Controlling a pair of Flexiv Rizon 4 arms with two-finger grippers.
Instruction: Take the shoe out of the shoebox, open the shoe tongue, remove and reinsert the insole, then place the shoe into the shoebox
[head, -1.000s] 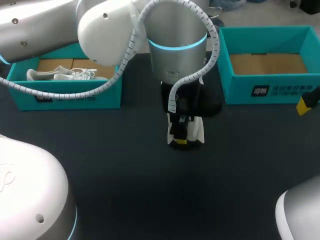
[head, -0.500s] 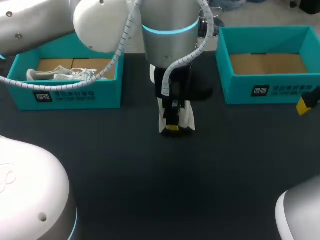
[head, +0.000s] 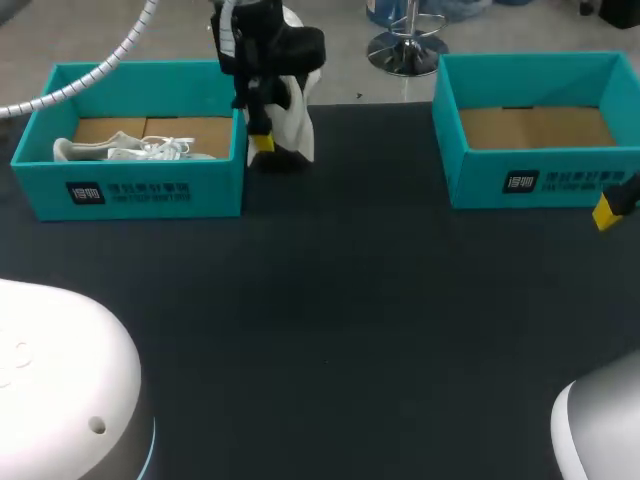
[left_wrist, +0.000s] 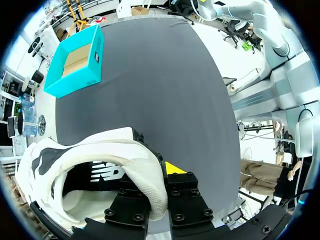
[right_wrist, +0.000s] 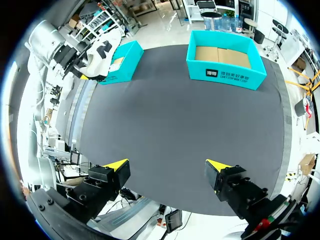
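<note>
The teal left shoebox stands just to the left of the left gripper, with a pale laced shoe lying on its cardboard floor. The left gripper is clenched on the white-and-black shoe, one finger inside the opening and the other outside, pinching the padded collar between them (only the outer yellow tip shows in the wrist view). This shoe hangs above the dark table, beside that box's right wall. Well off to this gripper's right stands the right shoebox, its cardboard floor showing. The right gripper is released, fingers wide apart, with that box ahead of it across the table.
</note>
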